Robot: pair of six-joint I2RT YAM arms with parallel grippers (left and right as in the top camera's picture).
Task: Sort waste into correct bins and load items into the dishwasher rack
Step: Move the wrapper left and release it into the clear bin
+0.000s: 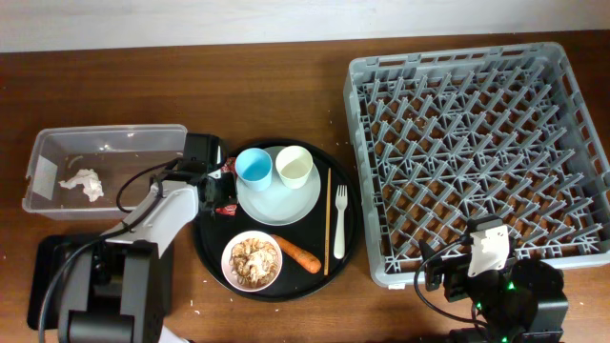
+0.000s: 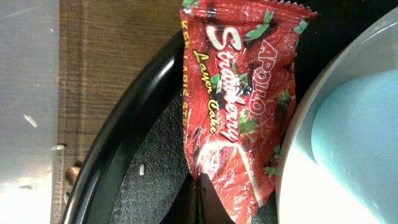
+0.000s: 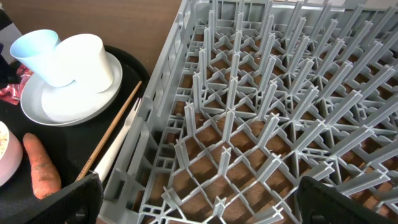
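My left gripper (image 1: 222, 193) is shut on the lower edge of the red snack wrapper (image 2: 239, 106), which lies at the left rim of the round black tray (image 1: 212, 250). On that tray stand the pale plate (image 1: 286, 202) with the light-blue cup (image 1: 254, 165) and cream cup (image 1: 294, 167), the bowl of brownish scraps (image 1: 253, 260), the carrot (image 1: 297, 253), the white fork (image 1: 339, 221) and the chopstick (image 1: 328, 219). The white tissue (image 1: 82, 183) lies in the clear tub (image 1: 43, 157). My right gripper (image 3: 199, 199) is open and empty over the front left corner of the grey rack (image 1: 477, 143).
The shallow black rectangular tray (image 1: 48, 276) sits at the front left, partly hidden by the left arm's base. The clear tub stands just left of the round tray. The rack holds nothing and nearly touches the round tray's right side.
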